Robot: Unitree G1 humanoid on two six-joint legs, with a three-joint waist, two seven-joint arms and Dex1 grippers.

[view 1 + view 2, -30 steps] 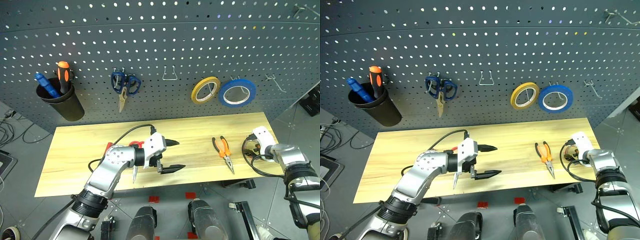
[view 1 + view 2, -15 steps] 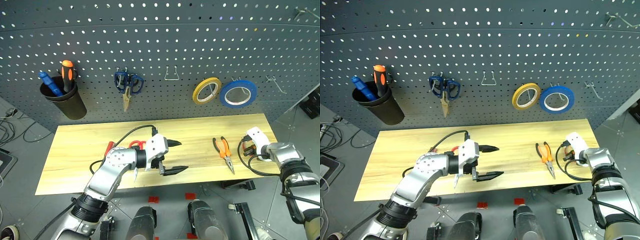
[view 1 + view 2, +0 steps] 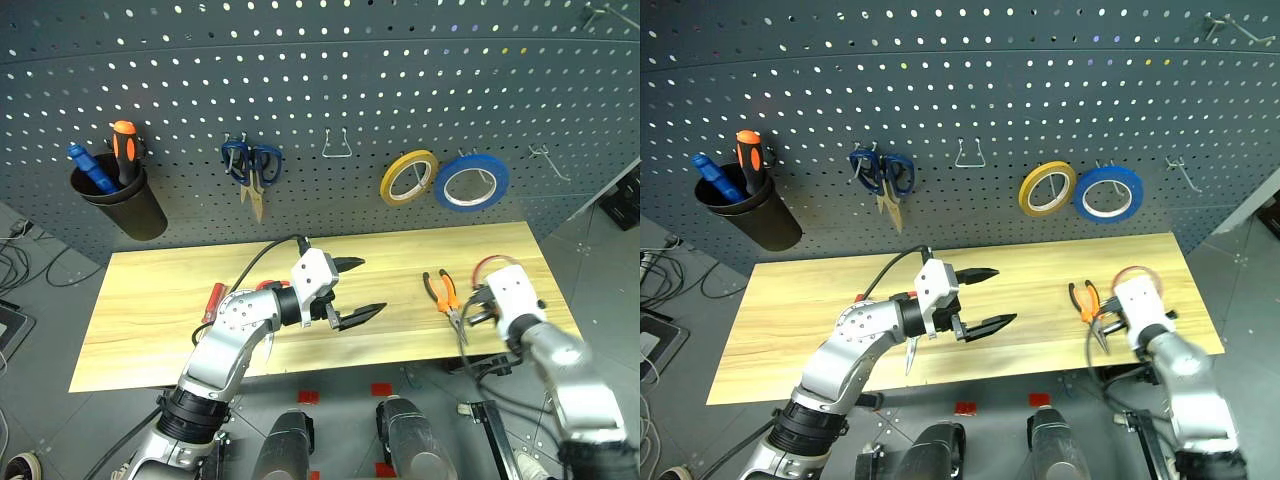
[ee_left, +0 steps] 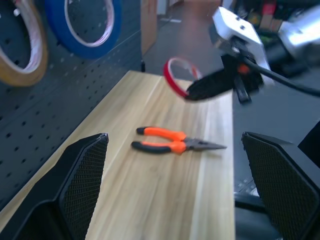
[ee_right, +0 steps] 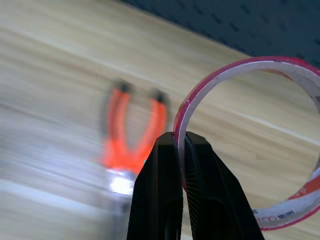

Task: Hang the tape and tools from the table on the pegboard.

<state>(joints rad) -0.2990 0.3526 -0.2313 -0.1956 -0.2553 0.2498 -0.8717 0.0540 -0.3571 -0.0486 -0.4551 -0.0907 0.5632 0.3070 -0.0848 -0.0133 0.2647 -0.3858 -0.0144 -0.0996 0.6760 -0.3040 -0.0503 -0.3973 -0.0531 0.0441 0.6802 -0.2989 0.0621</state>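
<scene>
The right gripper has its two black fingers pinched tight on the rim of the thin red tape, and the ring hangs clear above the counter near its right end; from the left wrist the tape shows lifted above the planks. Just to the nine o'clock side of that gripper lie the orange-and-black pliers, flat on the wood, nose towards the near edge. Over at mid-counter the left gripper hovers with its fingers spread wide, nothing between them, pointing across towards the right. Under that arm the red-handled scissors peek out, and the red-handled screwdriver lies at nine o'clock from them, both on the counter. Up on the pegboard blue-handled scissors hang at about eleven o'clock from the left gripper, a bare silver hook at twelve, then a yellow roll and a blue roll side by side, touching, above the pliers. A black cup with two screwdrivers sits far left on the board
</scene>
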